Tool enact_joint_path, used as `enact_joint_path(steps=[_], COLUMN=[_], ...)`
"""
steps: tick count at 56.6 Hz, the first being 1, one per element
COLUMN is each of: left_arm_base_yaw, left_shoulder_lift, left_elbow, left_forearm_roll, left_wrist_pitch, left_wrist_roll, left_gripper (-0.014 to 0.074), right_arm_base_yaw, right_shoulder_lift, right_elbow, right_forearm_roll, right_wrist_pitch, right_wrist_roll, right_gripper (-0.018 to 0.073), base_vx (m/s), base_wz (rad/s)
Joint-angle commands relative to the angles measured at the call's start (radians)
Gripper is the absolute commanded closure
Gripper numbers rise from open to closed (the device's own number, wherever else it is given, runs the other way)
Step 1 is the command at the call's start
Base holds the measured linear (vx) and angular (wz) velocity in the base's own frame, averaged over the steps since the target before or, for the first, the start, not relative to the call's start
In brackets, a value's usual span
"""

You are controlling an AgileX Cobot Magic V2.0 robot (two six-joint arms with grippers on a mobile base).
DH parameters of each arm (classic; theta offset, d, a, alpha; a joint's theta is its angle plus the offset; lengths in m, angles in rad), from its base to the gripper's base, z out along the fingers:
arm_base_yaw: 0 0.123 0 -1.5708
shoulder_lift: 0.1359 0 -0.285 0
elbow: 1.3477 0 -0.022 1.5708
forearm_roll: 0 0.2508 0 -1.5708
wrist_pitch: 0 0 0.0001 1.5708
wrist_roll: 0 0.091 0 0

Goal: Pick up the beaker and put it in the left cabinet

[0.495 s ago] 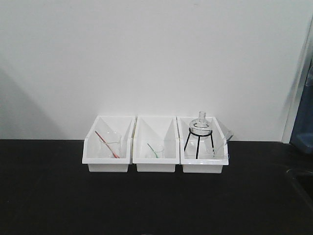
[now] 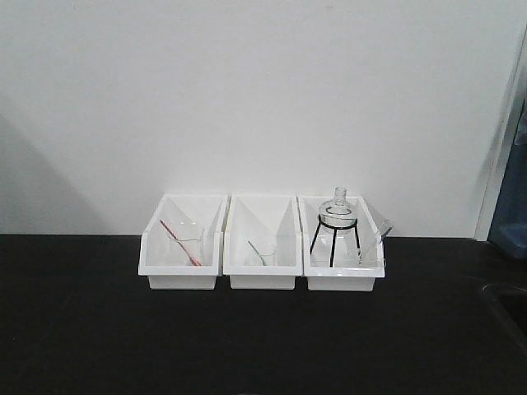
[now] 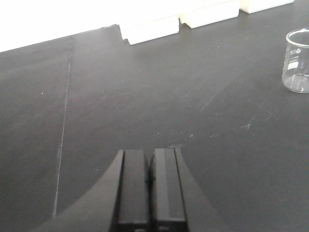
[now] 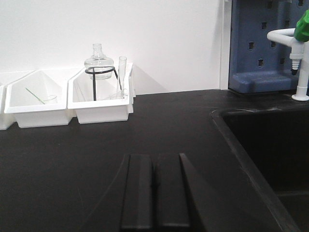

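Note:
A small clear glass beaker (image 3: 297,60) with printed marks stands upright on the black counter at the right edge of the left wrist view. It is well ahead and to the right of my left gripper (image 3: 150,154), which is shut with nothing between its fingers. My right gripper (image 4: 155,157) is also shut and empty, low over the counter in the right wrist view. The left cabinet is out of view. Neither gripper shows in the front view.
Three white bins (image 2: 262,276) line the wall. One holds a beaker with a red rod (image 2: 183,243), one a small glass with a green rod (image 2: 262,253), one a round flask on a black tripod (image 2: 338,216). A sunken sink (image 4: 260,145), white tap (image 4: 299,48) and blue pegboard (image 4: 263,43) lie right.

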Motion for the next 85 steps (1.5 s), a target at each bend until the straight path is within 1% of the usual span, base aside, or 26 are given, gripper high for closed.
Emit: enact_joint_path(steps=[1, 24, 29, 38, 45, 52, 61, 64, 72, 85], left_arm_base_yaw=[-0.006, -0.006, -0.006, -0.006, -0.006, -0.006, -0.006, -0.006, -0.006, -0.006], left_shoulder_lift=[-0.01, -0.01, -0.01, -0.01, -0.01, -0.01, -0.01, -0.01, -0.01, -0.01], left_elbow=[-0.019, -0.019, -0.019, -0.019, -0.019, -0.019, -0.019, -0.019, -0.019, -0.019], left_forearm_roll=[-0.005, -0.005, -0.005, -0.005, -0.005, -0.005, -0.005, -0.005, -0.005, -0.005], left_wrist_pitch=[-0.082, -0.082, -0.082, -0.082, -0.082, -0.082, -0.082, -0.082, -0.082, -0.082], left_wrist_roll=[-0.001, -0.001, -0.001, -0.001, -0.001, -0.001, -0.001, -0.001, -0.001, -0.001], left_gripper=[0.0603, 0.0603, 0.0603, 0.0603, 0.0603, 0.0603, 0.0603, 0.0603, 0.0603, 0.0603], right_arm_base_yaw=[-0.003, -0.003, -0.003, -0.003, -0.002, -0.002, -0.002, -0.002, -0.002, -0.003], right_shoulder_lift=[-0.013, -0.013, -0.013, -0.013, 0.011, 0.095, 0.281, 0.339, 0.503, 0.713], right_elbow=[0.005, 0.005, 0.005, 0.004, -0.007, -0.057, -0.169, -0.199, -0.251, -0.253], right_forearm_roll=[-0.004, -0.004, -0.004, -0.004, -0.005, -0.034, -0.141, -0.159, -0.153, -0.153], right_wrist_pitch=[-0.082, -0.085, -0.111, -0.239, -0.306, -0.344, -0.425, -0.443, -0.449, -0.468], right_wrist_roll=[-0.007, -0.007, -0.007, -0.006, 0.005, 0.006, 0.028, 0.028, 0.027, 0.027], right_gripper=[0.0568, 0.0568, 0.0568, 0.0568, 0.0568, 0.0568, 0.0568, 0.0568, 0.0564, 0.0543], base_vx=[0.0, 0.0, 0.0, 0.0, 0.0, 0.0, 0.0, 0.0, 0.0, 0.0], base_wz=[0.0, 0.0, 0.0, 0.0, 0.0, 0.0, 0.0, 0.0, 0.0, 0.0])
